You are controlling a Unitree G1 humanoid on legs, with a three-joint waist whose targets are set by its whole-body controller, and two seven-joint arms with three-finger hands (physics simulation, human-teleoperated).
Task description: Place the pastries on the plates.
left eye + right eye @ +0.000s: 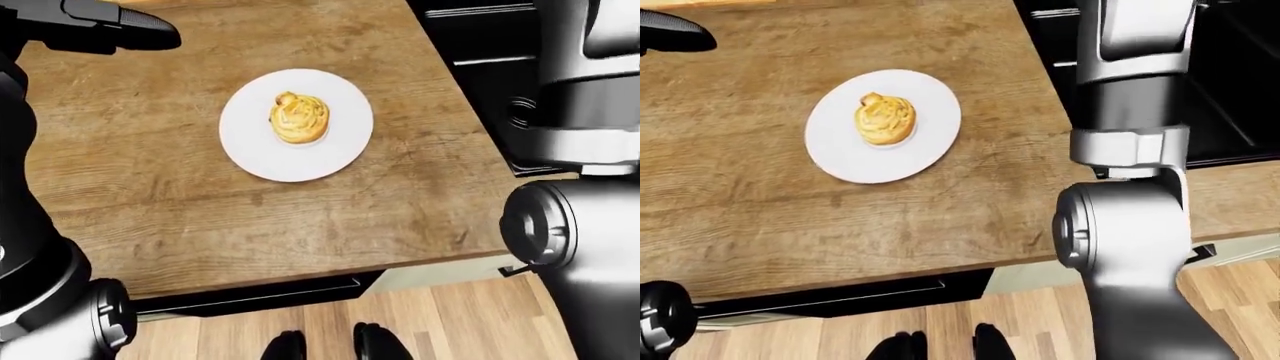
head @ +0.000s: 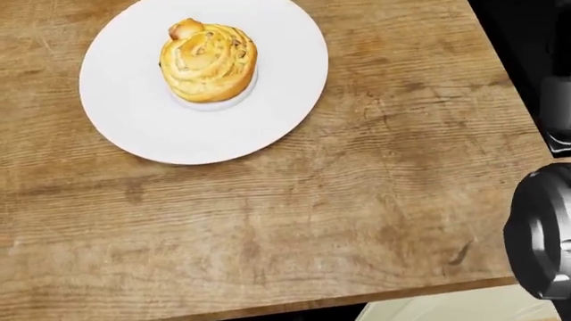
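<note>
Pastry (image 2: 208, 61) on plate (image 2: 142, 127), both hands clear of it.

Pastry sits upright a bit far of the plate's middle, golden swirl with a small knob on top. Plate rests on the wooden counter (image 2: 294, 227), roughly mid-width, well in from the near edge. Left hand (image 1: 120, 30) shows only as a dark shape at top left of the left-eye view, over the counter's far left and well apart from the plate; fingers blurred into one mass, can't tell if open or closed. Right arm (image 1: 1130, 150) rises at the right side of the counter, hand cut off by the frame's top, so its fingers aren't visible. Robot's feet (image 1: 325, 346) on wood floor below the counter's near edge.
</note>
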